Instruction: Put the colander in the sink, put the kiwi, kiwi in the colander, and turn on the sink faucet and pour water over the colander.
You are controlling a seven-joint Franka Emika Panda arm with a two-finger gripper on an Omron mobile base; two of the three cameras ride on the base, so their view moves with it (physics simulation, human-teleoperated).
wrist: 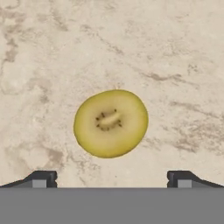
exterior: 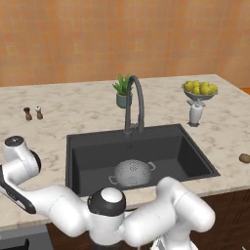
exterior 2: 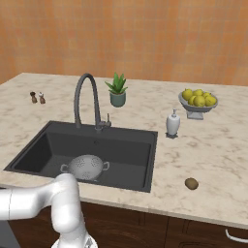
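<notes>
The silver colander point(exterior: 132, 173) point(exterior 2: 86, 166) stands upright on the floor of the dark sink point(exterior: 97, 151) point(exterior 2: 127, 145). Behind the basin rises the gooseneck sink faucet point(exterior: 137, 100) point(exterior 2: 87, 97), and no water runs from it. A brown kiwi point(exterior: 244, 157) point(exterior 2: 191, 183) lies on the counter right of the sink. In the hand view a golden-yellow kiwi point(wrist: 110, 123) rests on marble counter, straight ahead of my gripper point(wrist: 112, 179). Its two dark fingertips point(wrist: 43, 177) stand wide apart on either side, open, touching nothing.
A footed bowl of lemons point(exterior: 200, 90) point(exterior 2: 197, 100) and a white soap dispenser point(exterior: 195, 113) point(exterior 2: 173, 123) stand at the back right. A potted plant point(exterior: 123, 91) point(exterior 2: 116, 90) sits behind the faucet. Two small shakers point(exterior: 32, 113) point(exterior 2: 37, 98) are at the far left.
</notes>
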